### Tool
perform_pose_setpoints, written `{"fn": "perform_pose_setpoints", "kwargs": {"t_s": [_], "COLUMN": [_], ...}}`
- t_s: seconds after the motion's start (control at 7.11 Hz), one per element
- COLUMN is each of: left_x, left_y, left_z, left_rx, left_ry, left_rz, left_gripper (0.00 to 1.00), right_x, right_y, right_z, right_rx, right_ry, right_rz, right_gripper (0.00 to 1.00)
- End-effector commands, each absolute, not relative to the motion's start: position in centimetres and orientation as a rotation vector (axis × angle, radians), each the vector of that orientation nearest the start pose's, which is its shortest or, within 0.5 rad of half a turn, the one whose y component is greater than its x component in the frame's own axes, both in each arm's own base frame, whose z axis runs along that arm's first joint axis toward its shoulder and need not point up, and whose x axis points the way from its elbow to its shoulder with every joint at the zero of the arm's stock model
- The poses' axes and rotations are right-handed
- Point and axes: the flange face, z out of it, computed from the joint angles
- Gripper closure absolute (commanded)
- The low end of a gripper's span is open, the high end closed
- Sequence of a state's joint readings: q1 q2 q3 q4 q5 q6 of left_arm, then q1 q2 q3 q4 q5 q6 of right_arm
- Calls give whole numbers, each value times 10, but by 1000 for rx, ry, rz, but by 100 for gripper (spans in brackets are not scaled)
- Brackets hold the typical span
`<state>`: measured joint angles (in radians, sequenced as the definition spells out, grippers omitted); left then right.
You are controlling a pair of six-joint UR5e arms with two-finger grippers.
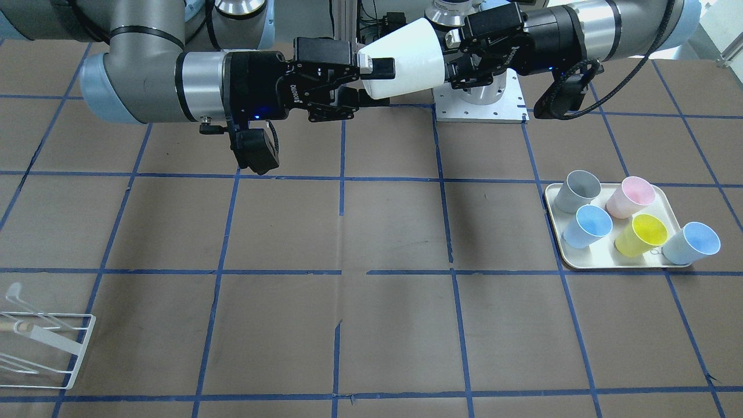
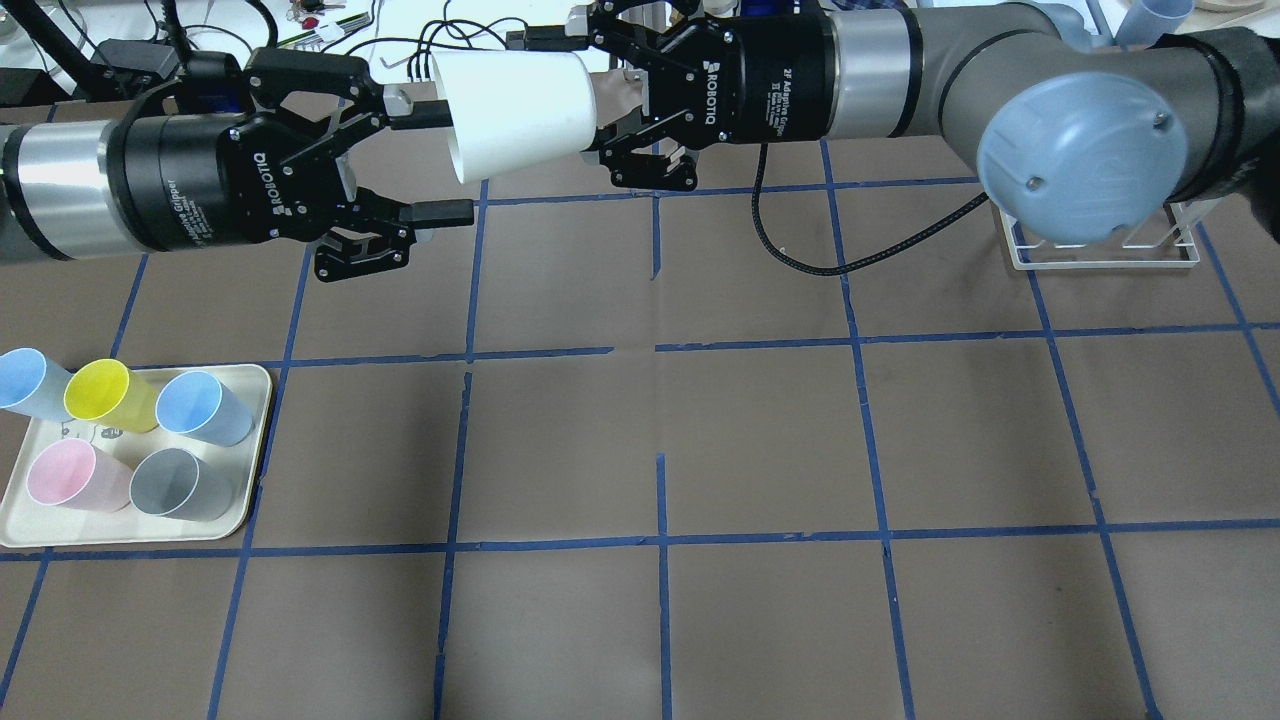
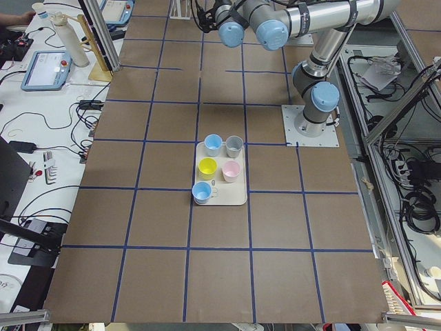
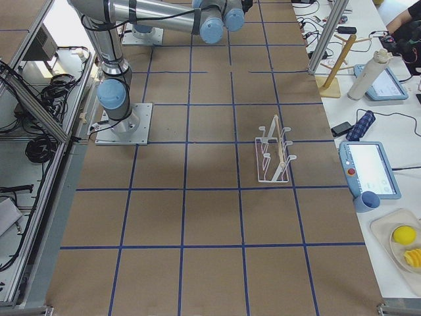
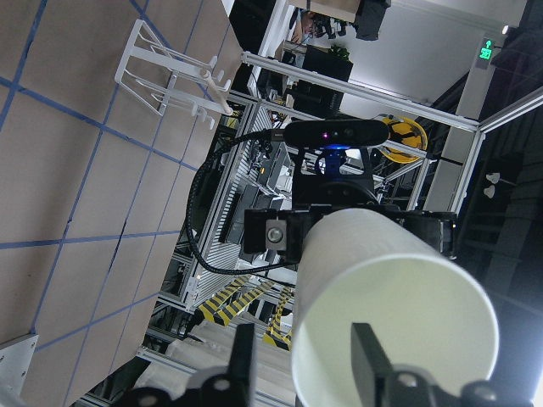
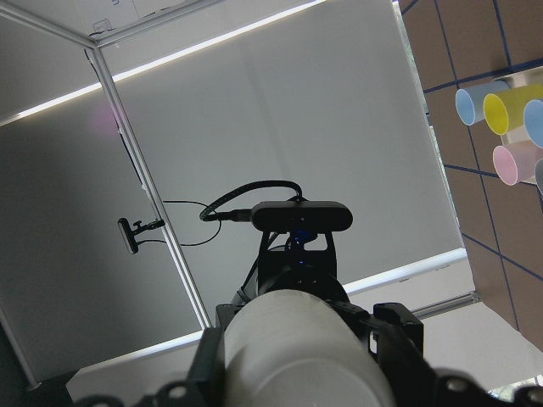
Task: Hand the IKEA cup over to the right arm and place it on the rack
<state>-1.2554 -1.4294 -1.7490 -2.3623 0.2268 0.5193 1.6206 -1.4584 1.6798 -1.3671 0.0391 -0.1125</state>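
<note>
Both arms meet high over the table. The right gripper (image 2: pixel 578 95) is squeezed on the small end of the IKEA cup (image 2: pixel 515 110), which lies sideways in the air, so it looks ready to carry the cup alone. The left gripper (image 2: pixel 450 160) is spread wide at the rim and not pinching, but it is in the way. The rack (image 4: pixel 276 153) waits far off, and the tray (image 2: pixel 120 532) of coloured cups sits well apart.

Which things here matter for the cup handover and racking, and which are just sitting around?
Job: IKEA cup, right gripper holding it, open left gripper, rack.
Lying about: tray, grey cup, pink cup, yellow cup, blue cup, another blue cup.
</note>
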Motion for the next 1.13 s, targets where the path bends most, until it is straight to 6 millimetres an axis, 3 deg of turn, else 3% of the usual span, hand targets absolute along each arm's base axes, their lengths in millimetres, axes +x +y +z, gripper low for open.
{"fn": "perform_pose_setpoints", "kwargs": {"t_s": [0.0, 0.28, 0.42, 0.7, 0.84, 0.99], "left_x": [-92, -74, -67, -52, -53, -61], "left_y": [-436, -446, -450, -450, -451, -454], "left_z": [482, 480, 479, 474, 469, 465], "left_rx": [329, 328, 348, 276, 200, 65], "left_ry": [-1811, -2141, -2294, -2577, -2754, -2945], "left_rz": [-120, -104, -68, -20, 12, 48], "left_gripper": [4, 5, 4, 0, 0, 0], "right_x": [251, 221, 217, 201, 183, 168], "right_y": [-517, -529, -528, -526, -530, -534], "right_z": [468, 482, 484, 474, 465, 458], "right_rx": [213, 174, 137, 34, -42, -68], "right_ry": [1536, 1726, 1851, 2173, 2431, 2584], "right_rz": [256, 203, 200, 163, 88, 59], "right_gripper": [73, 74, 74, 76, 81, 87]}}
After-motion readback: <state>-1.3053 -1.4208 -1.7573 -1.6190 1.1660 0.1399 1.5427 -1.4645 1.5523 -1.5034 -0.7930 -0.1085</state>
